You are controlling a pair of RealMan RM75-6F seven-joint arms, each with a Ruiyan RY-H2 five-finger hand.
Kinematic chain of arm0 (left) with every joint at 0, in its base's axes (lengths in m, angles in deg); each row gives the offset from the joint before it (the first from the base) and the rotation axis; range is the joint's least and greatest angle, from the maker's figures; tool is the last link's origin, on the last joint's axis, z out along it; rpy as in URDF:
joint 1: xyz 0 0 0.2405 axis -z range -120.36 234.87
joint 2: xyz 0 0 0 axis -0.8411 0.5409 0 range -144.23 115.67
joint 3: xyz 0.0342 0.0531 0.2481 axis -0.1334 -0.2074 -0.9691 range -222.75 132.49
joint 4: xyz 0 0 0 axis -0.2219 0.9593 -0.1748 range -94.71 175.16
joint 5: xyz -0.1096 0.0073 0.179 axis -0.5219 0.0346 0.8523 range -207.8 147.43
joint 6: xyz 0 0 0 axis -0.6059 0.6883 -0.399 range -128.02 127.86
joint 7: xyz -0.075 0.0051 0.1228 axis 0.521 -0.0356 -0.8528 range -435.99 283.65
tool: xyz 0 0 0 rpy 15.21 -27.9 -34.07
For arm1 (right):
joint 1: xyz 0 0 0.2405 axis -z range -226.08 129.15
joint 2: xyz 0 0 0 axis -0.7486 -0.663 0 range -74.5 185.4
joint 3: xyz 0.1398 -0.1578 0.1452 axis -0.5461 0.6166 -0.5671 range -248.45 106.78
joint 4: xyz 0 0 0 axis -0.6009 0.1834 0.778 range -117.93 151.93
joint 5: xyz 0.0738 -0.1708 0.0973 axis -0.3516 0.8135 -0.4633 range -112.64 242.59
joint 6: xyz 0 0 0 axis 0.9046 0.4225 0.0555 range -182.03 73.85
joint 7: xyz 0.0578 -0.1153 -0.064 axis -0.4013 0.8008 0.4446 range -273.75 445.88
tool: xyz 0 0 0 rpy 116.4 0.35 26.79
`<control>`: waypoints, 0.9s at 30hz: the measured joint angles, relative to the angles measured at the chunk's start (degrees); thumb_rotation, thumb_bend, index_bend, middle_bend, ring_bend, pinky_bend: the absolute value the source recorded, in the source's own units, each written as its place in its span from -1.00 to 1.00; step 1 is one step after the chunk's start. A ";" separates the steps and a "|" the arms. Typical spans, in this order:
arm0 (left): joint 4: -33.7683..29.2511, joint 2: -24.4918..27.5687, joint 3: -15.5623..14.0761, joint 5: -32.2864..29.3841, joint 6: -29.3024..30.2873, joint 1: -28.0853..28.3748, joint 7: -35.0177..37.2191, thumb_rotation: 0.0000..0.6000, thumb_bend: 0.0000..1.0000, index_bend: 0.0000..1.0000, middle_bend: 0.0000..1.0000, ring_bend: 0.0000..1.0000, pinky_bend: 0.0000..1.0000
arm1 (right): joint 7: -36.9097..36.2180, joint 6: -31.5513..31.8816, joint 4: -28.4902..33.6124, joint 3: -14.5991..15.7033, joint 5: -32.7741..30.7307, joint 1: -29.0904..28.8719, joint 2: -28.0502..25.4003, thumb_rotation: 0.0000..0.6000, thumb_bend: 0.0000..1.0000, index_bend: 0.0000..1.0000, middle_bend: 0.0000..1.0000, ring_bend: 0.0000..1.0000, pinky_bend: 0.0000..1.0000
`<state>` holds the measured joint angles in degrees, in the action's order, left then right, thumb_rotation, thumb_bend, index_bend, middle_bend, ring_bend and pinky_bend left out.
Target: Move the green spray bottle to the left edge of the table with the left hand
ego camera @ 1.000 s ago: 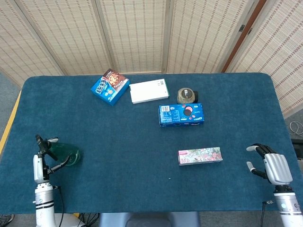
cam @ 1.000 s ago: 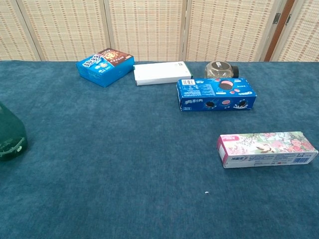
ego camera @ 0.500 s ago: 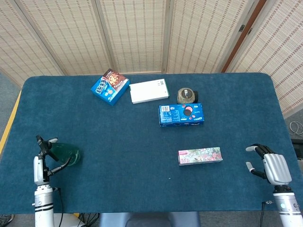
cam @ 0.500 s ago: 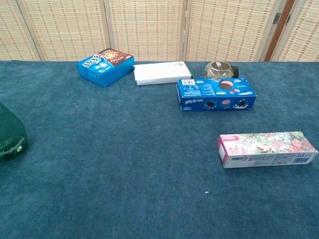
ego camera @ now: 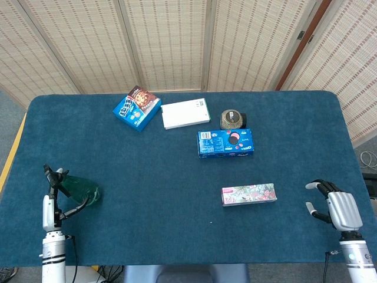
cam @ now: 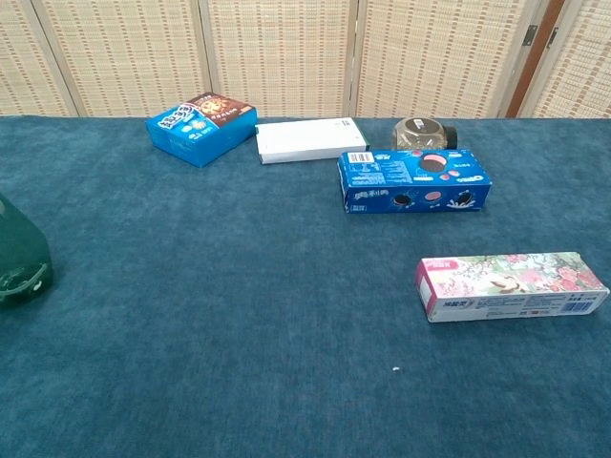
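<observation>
The green spray bottle (ego camera: pixel 82 190) is recorded lying near the left edge of the bench (ego camera: pixel 147 177), its nozzle end turned toward that edge; in the chest view only its rounded body (cam: pixel 19 258) is seen at the frame's left border. The left hand (ego camera: pixel 52 200) is positioned just beside the bottle, at the bench's front left corner, with its dark fingers (ego camera: pixel 49 174) raised and spread about the nozzle; whether the bottle is touched cannot be told from this height, though no grip is visible. Against the picture of a second ago, the hand is noted slightly lower in the frame and the bottle is found where it lay, little changed. The right hand (ego camera: pixel 337 207) is held at the front right, fingers apart and empty, as before. Unmoved items are listed: a blue snack box (ego camera: pixel 136 108) and a white box (ego camera: pixel 185 113) at the rear, a round jar (ego camera: pixel 233 119) just behind a blue biscuit box (ego camera: pixel 225 143), and a floral pink box (ego camera: pixel 248 194) well apart toward the front right.
</observation>
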<state>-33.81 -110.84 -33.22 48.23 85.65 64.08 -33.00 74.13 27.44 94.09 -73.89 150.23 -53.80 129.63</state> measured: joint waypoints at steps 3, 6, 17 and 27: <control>-0.22 0.15 0.02 0.00 0.00 -0.11 -0.02 1.00 -1.00 -0.84 -0.65 -0.71 -0.88 | -0.01 -0.01 -0.01 0.02 0.01 0.00 0.04 1.00 -0.52 -0.19 -0.27 -0.35 0.03; -0.56 0.40 -0.06 -0.01 -0.20 -0.18 -0.13 1.00 -1.00 -0.86 -0.66 -0.72 -0.88 | 0.01 -0.02 0.02 0.01 0.03 -0.03 0.01 1.00 -0.52 -0.19 -0.27 -0.35 0.03; -2.57 2.60 -0.68 0.10 -0.61 -0.81 -2.12 1.00 -1.00 -0.87 -0.68 -0.73 -0.88 | 0.17 0.22 0.37 -0.07 0.15 -0.04 -0.28 1.00 -0.52 -0.19 -0.27 -0.35 0.03; -3.70 4.30 -0.16 -0.45 -0.03 -1.66 -2.73 1.00 -1.00 -0.87 -0.68 -0.73 -0.88 | 0.62 0.40 0.98 -0.26 0.33 -0.24 -0.63 1.00 -0.52 -0.19 -0.27 -0.35 0.03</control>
<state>-37.51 -106.54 -33.38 47.78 85.62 62.42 -35.72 74.74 27.83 95.07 -74.15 150.56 -54.04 129.00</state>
